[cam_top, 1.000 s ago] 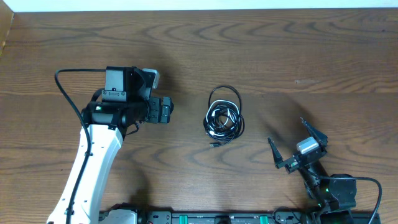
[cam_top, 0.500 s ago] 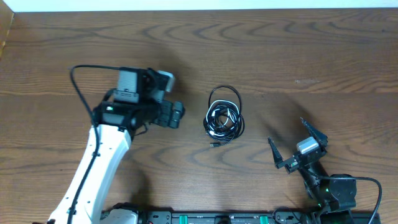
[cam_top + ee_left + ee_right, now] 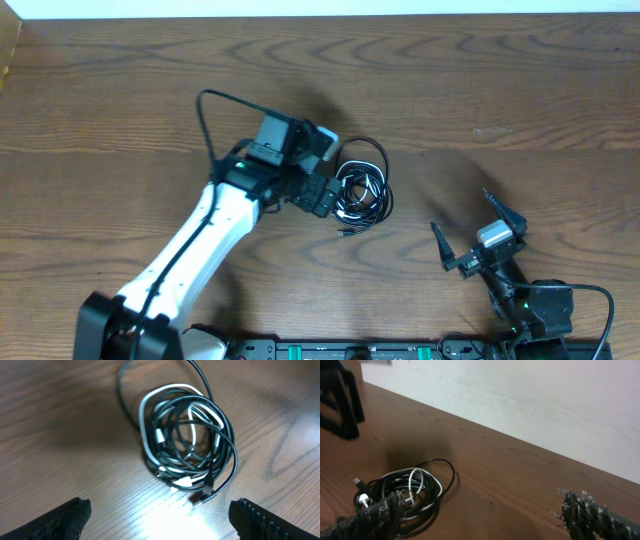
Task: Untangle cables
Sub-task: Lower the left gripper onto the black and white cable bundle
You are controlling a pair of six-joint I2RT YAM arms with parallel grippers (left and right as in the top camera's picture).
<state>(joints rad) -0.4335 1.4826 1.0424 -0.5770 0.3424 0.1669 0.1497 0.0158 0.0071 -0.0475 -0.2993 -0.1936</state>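
Two arms are on my screens, and both grippers stand spread wide with nothing between their fingers. The cables (image 3: 362, 190) lie as one tangled bundle near the middle of the table (image 3: 520, 80). Several black cords are wound round together with a white one threaded through, and one black loop reaches out toward the far side.

From overhead, my left gripper (image 3: 322, 192) sits just beside the bundle on its left edge, the arm stretched diagonally from the near-left corner. From above I cannot tell whether the fingers touch the cords. On the left wrist camera the cables (image 3: 187, 455) fill the upper middle of the view. The left gripper (image 3: 160, 520) shows only two dark fingertips at the bottom corners, bare wood between them, clear of the cords. A small dark plug end (image 3: 202, 497) pokes out at the near edge of the bundle.

My right gripper (image 3: 460, 210) sits near the front right of the table, well apart from the bundle, its jaws wide and empty. Its wrist camera sees the cables (image 3: 402, 492) ahead on the left, below a pale wall (image 3: 520, 390).
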